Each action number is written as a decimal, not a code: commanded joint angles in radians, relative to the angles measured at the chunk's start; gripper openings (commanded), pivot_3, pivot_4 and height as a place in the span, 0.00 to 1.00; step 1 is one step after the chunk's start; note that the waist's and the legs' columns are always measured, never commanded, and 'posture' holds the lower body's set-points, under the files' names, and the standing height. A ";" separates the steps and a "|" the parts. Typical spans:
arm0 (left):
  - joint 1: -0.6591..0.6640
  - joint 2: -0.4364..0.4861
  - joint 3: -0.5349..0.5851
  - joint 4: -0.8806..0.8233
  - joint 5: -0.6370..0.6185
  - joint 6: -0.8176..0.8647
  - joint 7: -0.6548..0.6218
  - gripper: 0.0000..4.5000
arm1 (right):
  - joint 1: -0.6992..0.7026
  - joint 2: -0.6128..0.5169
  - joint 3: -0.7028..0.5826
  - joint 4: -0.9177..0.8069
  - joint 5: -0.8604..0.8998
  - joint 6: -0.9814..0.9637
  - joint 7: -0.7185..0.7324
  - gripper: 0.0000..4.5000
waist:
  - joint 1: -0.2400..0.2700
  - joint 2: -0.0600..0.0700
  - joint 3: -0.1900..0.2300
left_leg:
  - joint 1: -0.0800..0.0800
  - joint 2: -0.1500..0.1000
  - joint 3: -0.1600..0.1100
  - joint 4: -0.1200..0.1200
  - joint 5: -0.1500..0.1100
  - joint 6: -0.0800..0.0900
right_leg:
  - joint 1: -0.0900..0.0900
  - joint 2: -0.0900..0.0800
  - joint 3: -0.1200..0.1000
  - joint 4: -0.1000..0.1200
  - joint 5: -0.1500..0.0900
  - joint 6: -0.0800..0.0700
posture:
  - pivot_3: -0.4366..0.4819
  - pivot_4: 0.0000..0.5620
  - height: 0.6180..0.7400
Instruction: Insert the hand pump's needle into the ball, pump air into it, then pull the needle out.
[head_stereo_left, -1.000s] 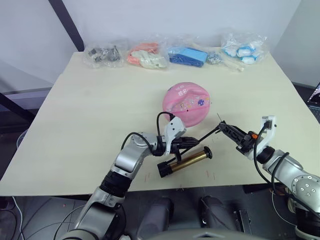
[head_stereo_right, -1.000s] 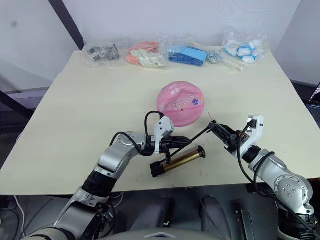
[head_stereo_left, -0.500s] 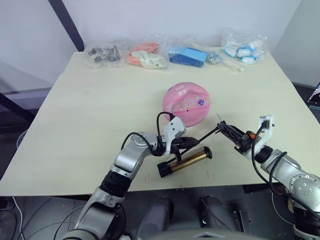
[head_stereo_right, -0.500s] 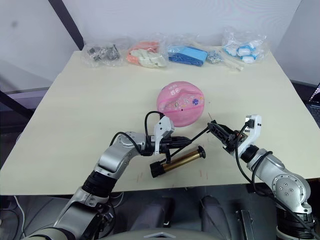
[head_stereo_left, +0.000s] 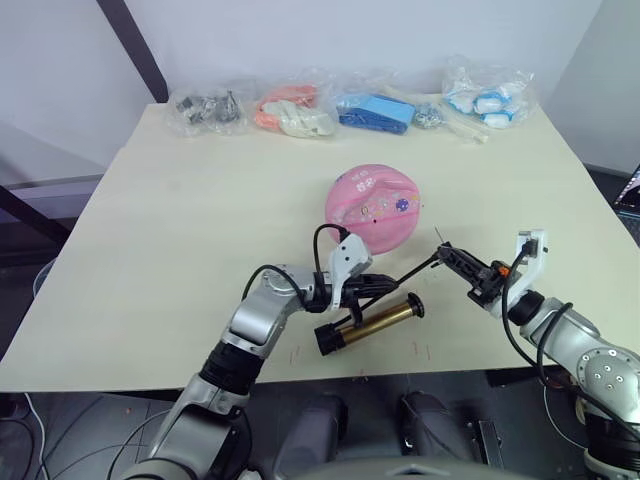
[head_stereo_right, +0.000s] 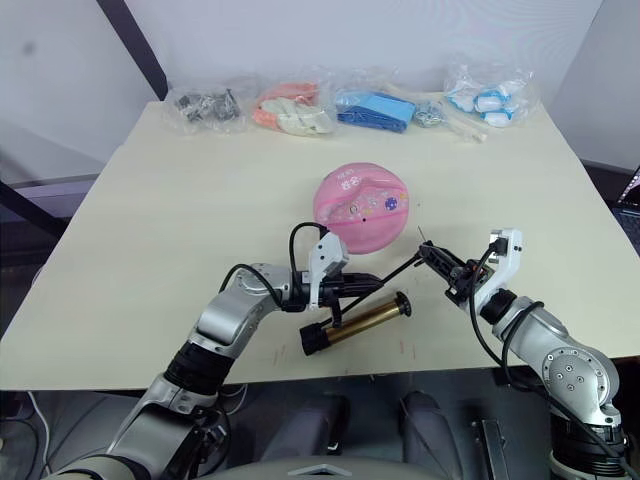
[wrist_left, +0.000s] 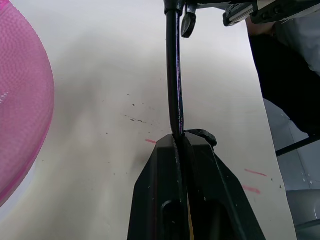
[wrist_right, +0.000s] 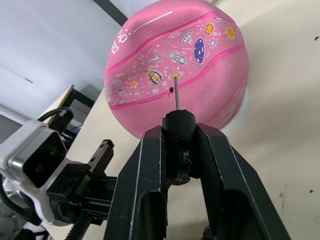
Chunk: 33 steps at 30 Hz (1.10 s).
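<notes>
The pink ball (head_stereo_left: 373, 207) rests mid-table. In front of it the bronze hand pump (head_stereo_left: 375, 322) lies on the table, and its black hose (wrist_left: 175, 75) arcs off to the right. My left gripper (head_stereo_left: 378, 286) is shut on the hose just above the pump. To the ball's right, my right gripper (wrist_right: 179, 125) is shut on the black fitting. The thin needle (wrist_right: 176, 92) points at the ball, near a small dark hole (wrist_right: 171, 90), with a small gap between its tip and the rubber.
Several clear plastic bags line the table's far edge: metal parts (head_stereo_left: 208, 108), orange and white items (head_stereo_left: 295, 112), blue items (head_stereo_left: 375, 112), white and blue items (head_stereo_left: 488, 98). The front edge of the table (head_stereo_left: 430, 368) runs just below the pump.
My right wrist has edged slightly towards the ball, and the needle still points at it. The left arm, pump and ball have not moved.
</notes>
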 joint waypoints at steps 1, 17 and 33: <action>-0.003 -0.013 0.016 -0.019 -0.019 -0.024 0.009 0.00 | 0.000 -0.002 -0.005 -0.042 -0.001 -0.014 0.008 0.08 | 0.000 0.000 0.000 | 0.000 0.000 0.000 0.000 0.000 0.000 | 0.000 0.000 0.000 0.000 0.000 0.000 | 0.48 0.27 1.00; -0.010 0.008 0.090 -0.062 -0.075 -0.126 -0.021 0.99 | 0.069 -0.077 -0.045 -0.126 -0.094 -0.128 0.169 0.08 | 0.000 0.000 0.000 | 0.000 0.000 0.000 0.000 0.000 0.000 | 0.000 0.000 0.000 -0.001 0.000 0.000 | 0.48 0.27 1.00; -0.124 0.196 0.235 -0.058 -0.201 -0.080 -0.151 0.99 | 0.165 -0.201 -0.014 -0.121 -0.509 -0.553 0.478 0.08 | -0.001 0.000 0.001 | 0.000 0.000 0.000 -0.001 0.000 0.000 | 0.000 0.001 -0.001 -0.001 0.000 0.001 | 0.48 0.27 1.00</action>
